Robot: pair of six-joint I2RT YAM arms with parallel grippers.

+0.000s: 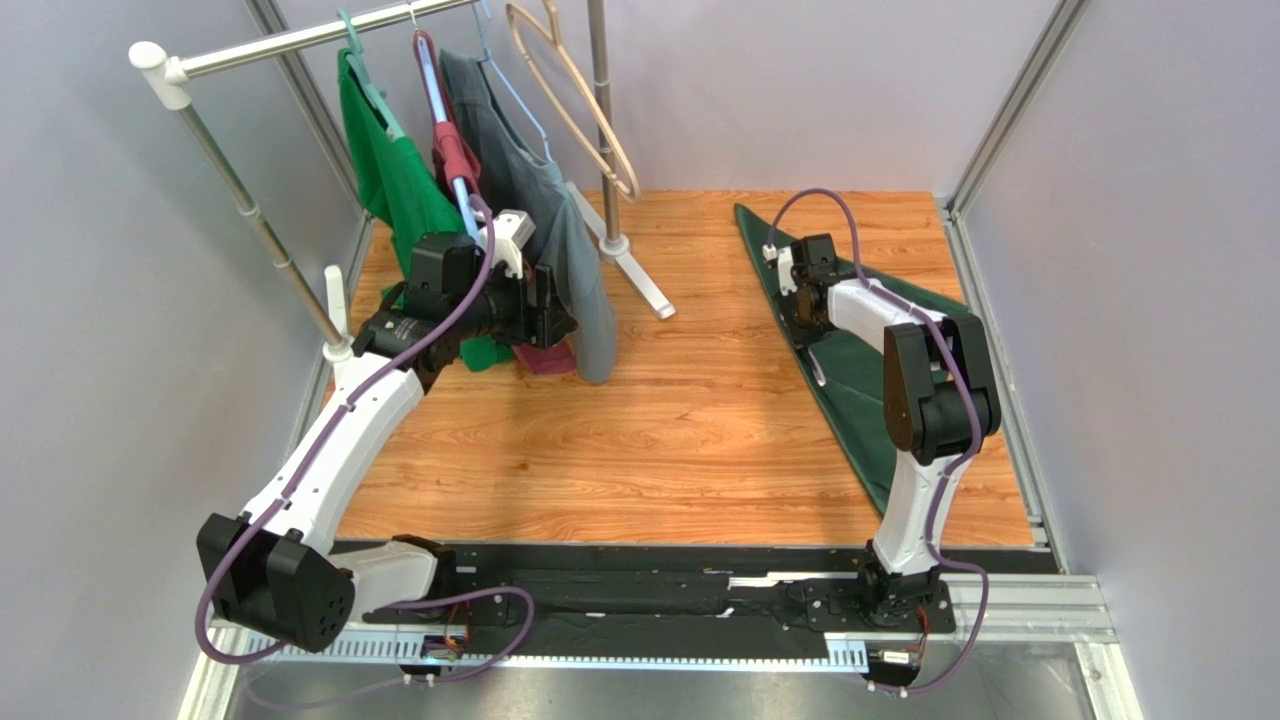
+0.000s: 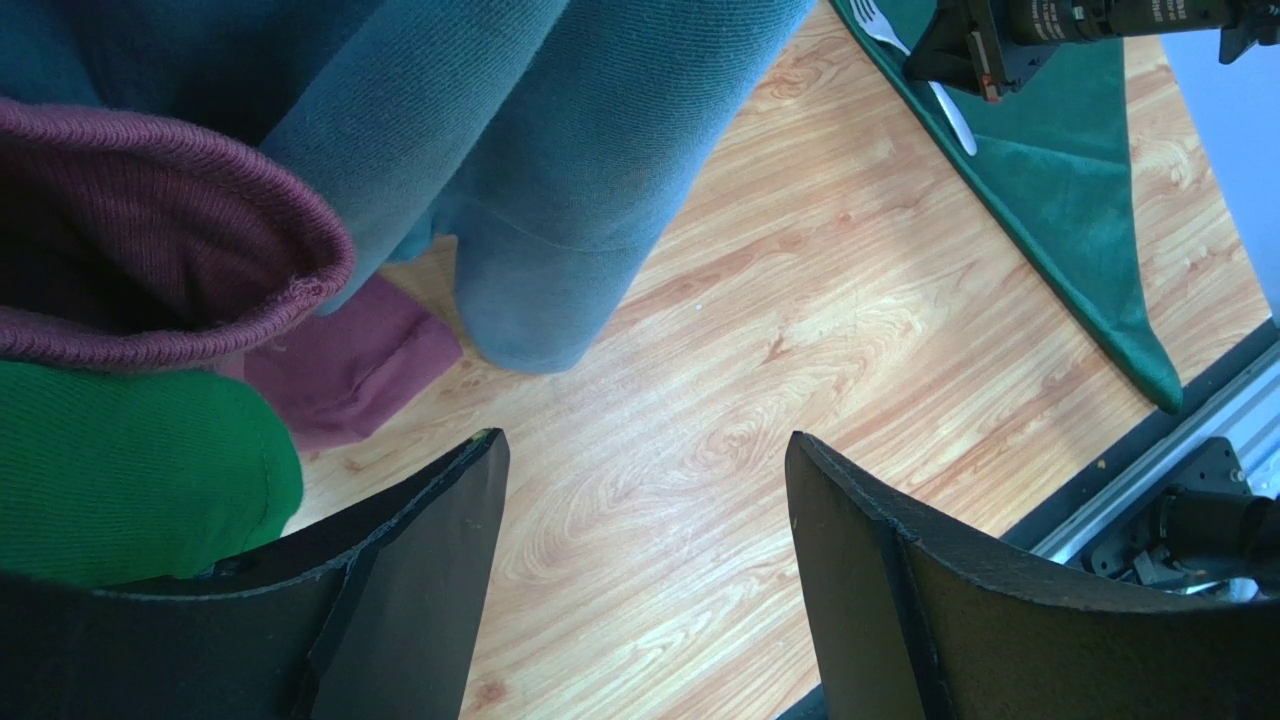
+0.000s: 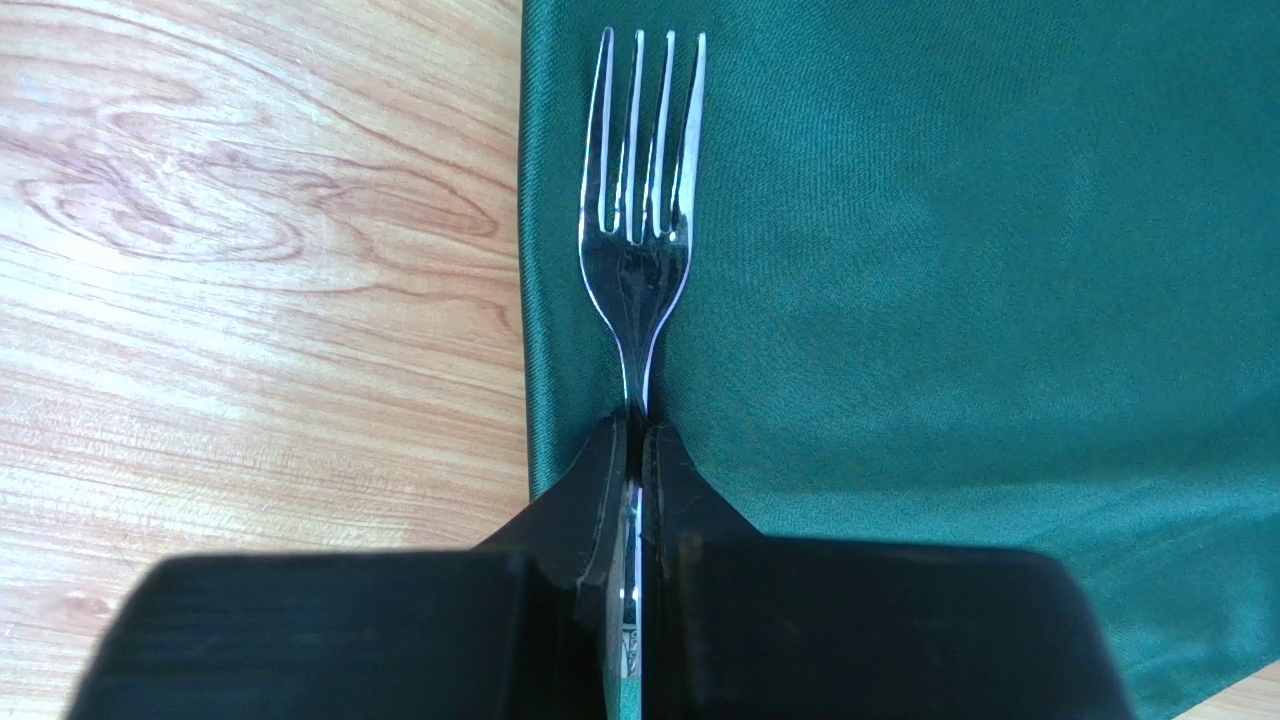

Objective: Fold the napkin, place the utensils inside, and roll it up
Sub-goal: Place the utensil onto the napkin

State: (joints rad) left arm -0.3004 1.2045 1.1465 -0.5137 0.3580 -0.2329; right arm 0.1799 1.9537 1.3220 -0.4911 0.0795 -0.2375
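Observation:
The dark green napkin [image 1: 860, 383] lies folded into a long triangle on the right side of the wooden table [image 1: 676, 420]. My right gripper [image 3: 634, 435] is shut on the handle of the silver fork [image 3: 643, 225]. The fork's tines point away over the napkin [image 3: 977, 270], just inside its left folded edge. In the left wrist view the fork's handle end [image 2: 951, 117] sticks out below the right gripper [image 2: 999, 45] on the napkin [image 2: 1082, 165]. My left gripper [image 2: 646, 450] is open and empty above bare wood, close to the hanging clothes.
A clothes rack stands at the back left with a bright green shirt [image 1: 383, 165], a grey-green shirt [image 1: 549, 225], a maroon garment [image 2: 135, 240] and bare hangers [image 1: 579, 105]. Its white foot [image 1: 643, 282] rests on the table. Metal rails [image 1: 992, 608] run along the near edge.

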